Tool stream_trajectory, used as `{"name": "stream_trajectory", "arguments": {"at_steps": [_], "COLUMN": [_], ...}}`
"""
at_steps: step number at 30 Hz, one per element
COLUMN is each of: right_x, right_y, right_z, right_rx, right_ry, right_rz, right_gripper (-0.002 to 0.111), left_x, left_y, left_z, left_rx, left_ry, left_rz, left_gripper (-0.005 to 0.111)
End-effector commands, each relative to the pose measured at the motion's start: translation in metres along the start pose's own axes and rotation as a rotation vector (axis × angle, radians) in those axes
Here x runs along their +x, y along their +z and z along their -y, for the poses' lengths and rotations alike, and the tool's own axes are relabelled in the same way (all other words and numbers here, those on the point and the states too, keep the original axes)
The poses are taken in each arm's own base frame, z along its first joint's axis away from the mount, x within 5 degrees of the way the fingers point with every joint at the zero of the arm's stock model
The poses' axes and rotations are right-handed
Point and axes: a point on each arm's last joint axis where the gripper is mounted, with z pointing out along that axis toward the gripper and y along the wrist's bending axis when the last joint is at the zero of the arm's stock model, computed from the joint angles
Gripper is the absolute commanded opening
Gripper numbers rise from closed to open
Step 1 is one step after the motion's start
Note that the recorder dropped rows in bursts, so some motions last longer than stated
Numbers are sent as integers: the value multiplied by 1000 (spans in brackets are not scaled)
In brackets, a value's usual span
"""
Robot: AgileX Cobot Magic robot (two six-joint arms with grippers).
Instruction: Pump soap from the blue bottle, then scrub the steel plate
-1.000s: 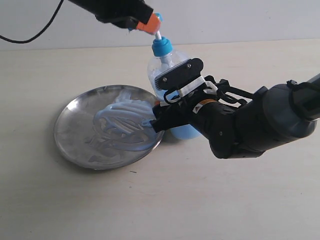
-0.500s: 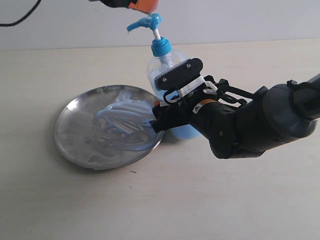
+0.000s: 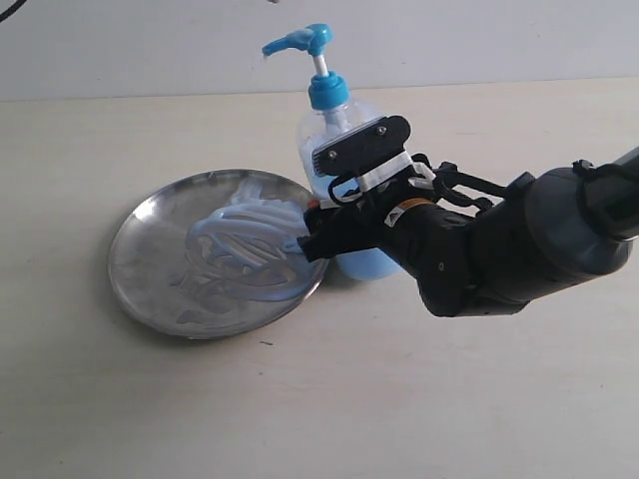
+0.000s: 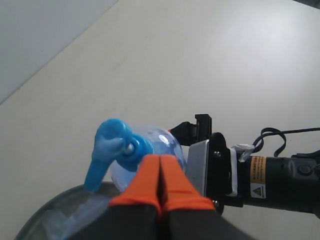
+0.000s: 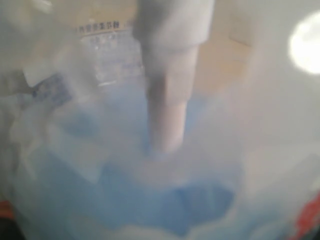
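The blue bottle stands upright beside the steel plate, its blue pump head fully raised with the spout over the plate. Pale blue soap lies in streaky smears on the plate's right half. My right gripper is shut on the bottle's body from the side. The right wrist view shows only a blurred close-up of the bottle, with its blue liquid and dip tube. My left gripper is shut and empty, its orange fingertips pressed together, hanging above the pump head. It is out of the exterior view.
The right arm's bulky black wrist lies low over the pale tabletop to the right of the bottle. A white wall runs behind the table. A black cable shows at the top left corner.
My left gripper has risen off the pump head and gone out of the exterior view at the top. The pump head has sprung back up. The right arm and bottle stayed still.
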Motion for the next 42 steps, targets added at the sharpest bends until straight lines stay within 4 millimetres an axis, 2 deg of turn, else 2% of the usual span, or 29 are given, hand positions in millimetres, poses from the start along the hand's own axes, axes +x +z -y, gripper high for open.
{"name": "stream_trajectory", "arguments": {"at_steps": [1, 6, 11, 14, 17, 24, 27, 30, 35, 42], "right_x": [-7, -9, -10, -8, -12, -32, -29, -31, -27, -15], "right_y": [-1, -1, -1, 0, -2, -11, -7, -4, 1, 14], "right_z": [4, 7, 16, 29, 33, 40, 56, 69, 77, 69], "right_rx": [38, 72, 159, 220, 230, 231, 236, 218, 204, 132], "right_ry": [39, 59, 98, 131, 140, 132, 205, 236, 218, 199], "right_rz": [43, 67, 79, 60, 74, 166, 157, 187, 192, 238], "right_gripper": [0, 0, 0, 0, 0, 0, 0, 0, 0, 0], "left_x": [7, 23, 47, 70, 88, 129, 144, 153, 166, 170], "left_y": [-2, -8, -11, -15, -18, -36, -40, -47, -57, -65], "left_z": [4, 11, 18, 24, 29, 38, 46, 52, 55, 61], "left_rx": [3, -18, -42, -81, -126, -271, -266, -270, -340, -333], "left_ry": [-16, -35, -68, -90, -125, -207, -225, -265, -313, -317], "left_rz": [-10, -8, -15, -14, 10, 115, 103, 121, 203, 223], "left_gripper": [0, 0, 0, 0, 0, 0, 0, 0, 0, 0]}}
